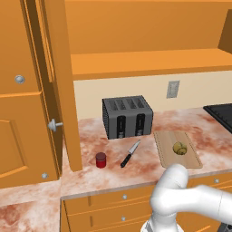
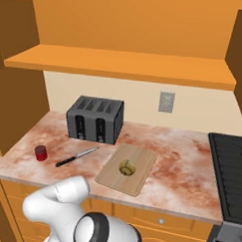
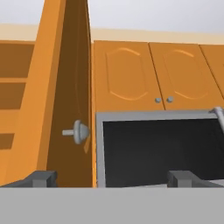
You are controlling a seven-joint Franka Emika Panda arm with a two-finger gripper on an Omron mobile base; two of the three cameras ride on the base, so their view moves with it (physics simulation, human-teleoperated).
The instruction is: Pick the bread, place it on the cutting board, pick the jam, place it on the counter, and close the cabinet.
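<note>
The bread (image 1: pixel 180 148) (image 2: pixel 127 166) lies on the cutting board (image 1: pixel 190 158) (image 2: pixel 113 178), right of the toaster. The red jam (image 1: pixel 101 159) (image 2: pixel 40 152) stands upright on the counter (image 1: pixel 145 165) (image 2: pixel 176 160) near its left end, beside a knife. The cabinet (image 1: pixel 149 63) (image 2: pixel 120 63) above the counter stands open, its door (image 1: pixel 50 90) swung out to the left. In the hand view my gripper (image 3: pixel 113 178) is open and holds nothing. It faces the edge of the open cabinet door (image 3: pixel 70 100) and its round knob (image 3: pixel 78 131).
A black-handled knife (image 1: pixel 130 154) (image 2: pixel 76 157) lies between jam and board. A grey toaster (image 1: pixel 127 117) (image 2: pixel 95 119) stands at the wall, and a stove (image 1: pixel 222 113) (image 2: pixel 230 172) is on the right. Closed arched doors (image 3: pixel 153 74) hang above a dark appliance (image 3: pixel 157 148).
</note>
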